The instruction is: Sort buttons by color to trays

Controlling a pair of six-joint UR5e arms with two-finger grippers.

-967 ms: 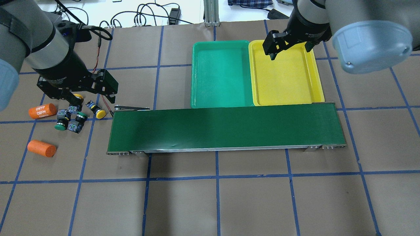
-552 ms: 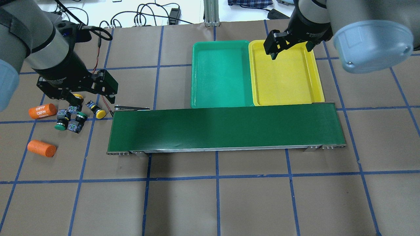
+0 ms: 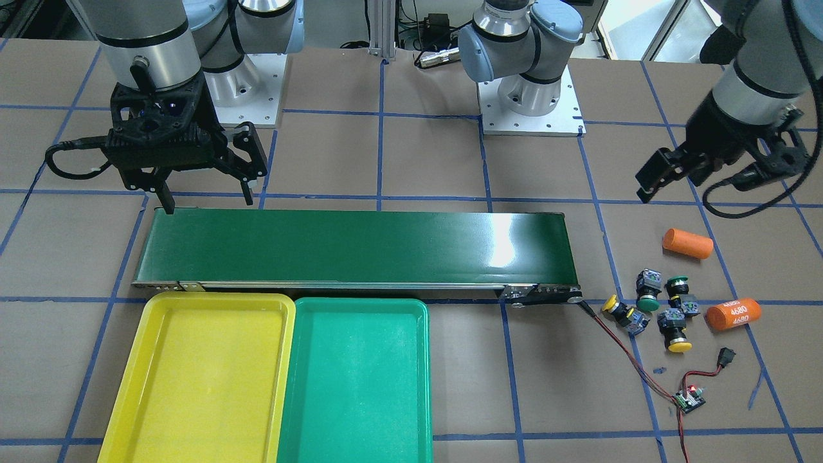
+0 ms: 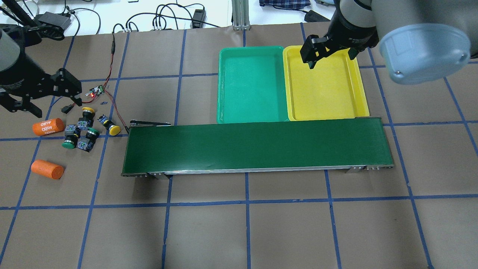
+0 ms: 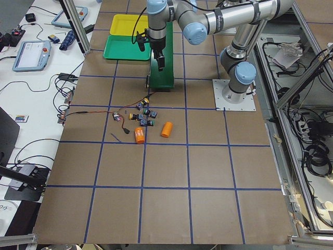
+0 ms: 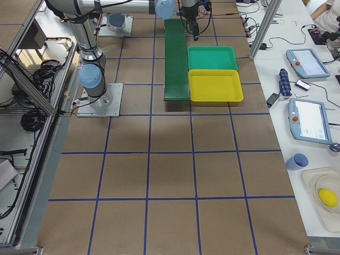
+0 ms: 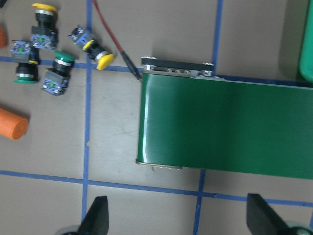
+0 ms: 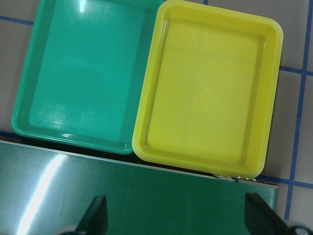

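Buttons (image 4: 85, 122) and trays both lie on the brown surface (image 4: 298, 224) with its blue grid lines. The long dark-green conveyor belt (image 4: 257, 147) runs across the middle. On its far side from the robot, touching each other along one long edge, I see the green tray (image 4: 252, 86) and the yellow tray (image 4: 325, 89).

The right gripper (image 3: 209, 202) hangs high near the belt's end by the yellow tray. I cannot tell exactly what is under it. Its fingers (image 8: 96, 215) are spread wide and hold nothing.

The left gripper (image 4: 58, 107) is raised above the surface off the belt's other end. Its fingers (image 7: 98, 218) are also wide apart, with nothing between them and touching nothing. In its wrist view the buttons sit in the upper left corner, well apart from both fingers.

Two orange cylinders (image 4: 47, 126) (image 4: 47, 169) lie on the outer side of the buttons. All four buttons lie on their sides in one tight group just beside the belt's end. The two yellow-capped ones (image 4: 88, 110) (image 4: 114, 130) are on the side away from the robot. The two green-capped ones (image 4: 68, 145) (image 4: 92, 131) are nearer to it. A small circuit board (image 4: 96, 91) with a red light lies near the group, and a red and black wire (image 4: 118, 114) goes from it to the belt.
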